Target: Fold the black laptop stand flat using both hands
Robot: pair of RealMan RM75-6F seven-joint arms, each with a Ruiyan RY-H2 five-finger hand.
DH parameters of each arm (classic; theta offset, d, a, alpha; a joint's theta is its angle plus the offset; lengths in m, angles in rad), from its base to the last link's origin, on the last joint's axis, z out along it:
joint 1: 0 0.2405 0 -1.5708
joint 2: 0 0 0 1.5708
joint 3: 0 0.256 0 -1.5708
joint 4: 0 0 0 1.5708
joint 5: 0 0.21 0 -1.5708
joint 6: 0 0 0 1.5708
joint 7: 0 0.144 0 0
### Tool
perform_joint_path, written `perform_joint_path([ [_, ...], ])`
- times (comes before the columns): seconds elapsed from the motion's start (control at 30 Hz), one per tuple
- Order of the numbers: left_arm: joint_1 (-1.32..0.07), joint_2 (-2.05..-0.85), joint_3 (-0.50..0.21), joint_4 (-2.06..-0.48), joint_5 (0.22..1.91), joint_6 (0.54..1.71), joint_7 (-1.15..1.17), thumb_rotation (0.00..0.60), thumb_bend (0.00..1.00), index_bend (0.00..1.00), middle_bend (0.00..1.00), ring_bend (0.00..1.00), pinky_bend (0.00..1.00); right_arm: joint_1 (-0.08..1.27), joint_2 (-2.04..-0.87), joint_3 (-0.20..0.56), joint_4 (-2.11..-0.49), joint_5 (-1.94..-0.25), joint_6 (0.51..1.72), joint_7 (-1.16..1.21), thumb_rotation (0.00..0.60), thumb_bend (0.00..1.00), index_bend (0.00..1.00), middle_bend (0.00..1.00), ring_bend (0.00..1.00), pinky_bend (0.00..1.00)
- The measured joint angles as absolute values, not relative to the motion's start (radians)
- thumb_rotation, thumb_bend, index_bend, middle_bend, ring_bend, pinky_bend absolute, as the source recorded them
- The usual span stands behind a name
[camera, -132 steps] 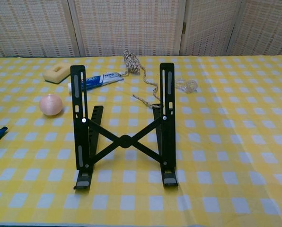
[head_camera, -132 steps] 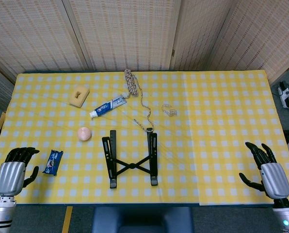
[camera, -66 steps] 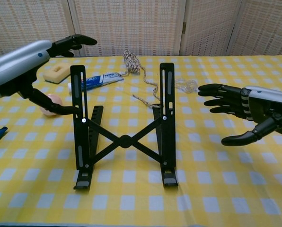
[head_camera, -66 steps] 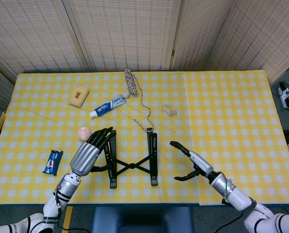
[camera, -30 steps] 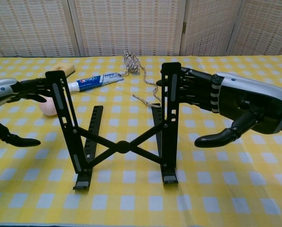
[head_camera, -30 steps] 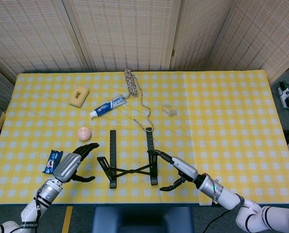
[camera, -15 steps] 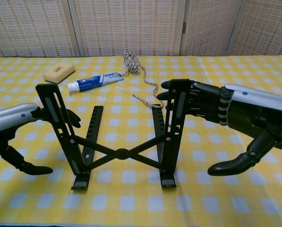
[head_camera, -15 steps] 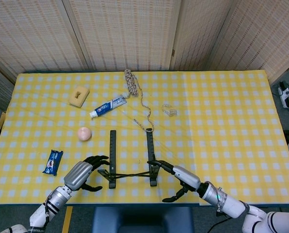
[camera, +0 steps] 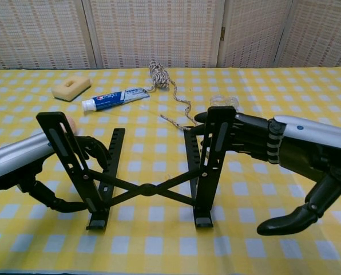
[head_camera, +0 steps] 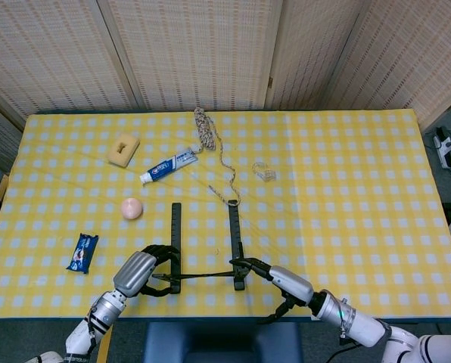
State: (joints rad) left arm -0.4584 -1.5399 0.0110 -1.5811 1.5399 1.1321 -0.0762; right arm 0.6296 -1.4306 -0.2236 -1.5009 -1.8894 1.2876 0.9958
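Observation:
The black laptop stand (head_camera: 203, 253) (camera: 149, 188) sits near the front edge of the yellow checked table (head_camera: 346, 189), half collapsed, with its two uprights leaning outward and its cross brace low. My left hand (head_camera: 138, 272) (camera: 27, 163) grips the left upright, fingers curled behind it and thumb at its lower part. The outstretched fingers of my right hand (head_camera: 278, 278) (camera: 279, 146) reach behind the right upright, while the thumb hangs apart below.
Behind the stand lie a toothpaste tube (head_camera: 169, 167), a braided rope (head_camera: 210, 144), a yellow sponge (head_camera: 123, 148) and a small clear object (head_camera: 263, 172). A pink ball (head_camera: 132, 208) and a blue packet (head_camera: 82, 252) are to the left.
Both hands came in from the sides onto the stand's uprights. The uprights have tipped outward and lower, and the cross brace has flattened.

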Motion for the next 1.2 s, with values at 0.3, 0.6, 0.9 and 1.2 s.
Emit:
perform_joint_path([
  [0.3, -0.459, -1.574, -0.009, -1.554, 1.513, 1.139, -0.090, 0.600, 0.23, 0.45, 0.32, 0.29, 0.28, 0.625, -1.437, -0.240, -1.498, -1.891, 1.293, 0.993, 0.600, 0.17, 0.07, 0.09, 0.07, 0.00],
  [0.6, -0.456, -1.579, -0.018, -1.539, 1.503, 1.149, -0.106, 0.600, 0.23, 0.47, 0.33, 0.29, 0.29, 0.623, -1.439, -0.256, -1.505, -1.900, 1.297, 0.985, 0.600, 0.17, 0.07, 0.09, 0.07, 0.00],
  [0.9, -0.450, -1.548, -0.027, -1.523, 1.501, 1.171, -0.118, 0.600, 0.23, 0.47, 0.33, 0.29, 0.28, 0.622, -1.447, -0.281, -1.519, -1.915, 1.290, 0.974, 0.600, 0.17, 0.07, 0.09, 0.08, 0.00],
  [1.2, -0.447, -1.542, -0.022, -1.512, 1.510, 1.177, -0.146, 0.600, 0.23, 0.48, 0.33, 0.29, 0.27, 0.619, -1.466, -0.286, -1.518, -1.905, 1.287, 0.988, 0.600, 0.17, 0.07, 0.09, 0.08, 0.00],
])
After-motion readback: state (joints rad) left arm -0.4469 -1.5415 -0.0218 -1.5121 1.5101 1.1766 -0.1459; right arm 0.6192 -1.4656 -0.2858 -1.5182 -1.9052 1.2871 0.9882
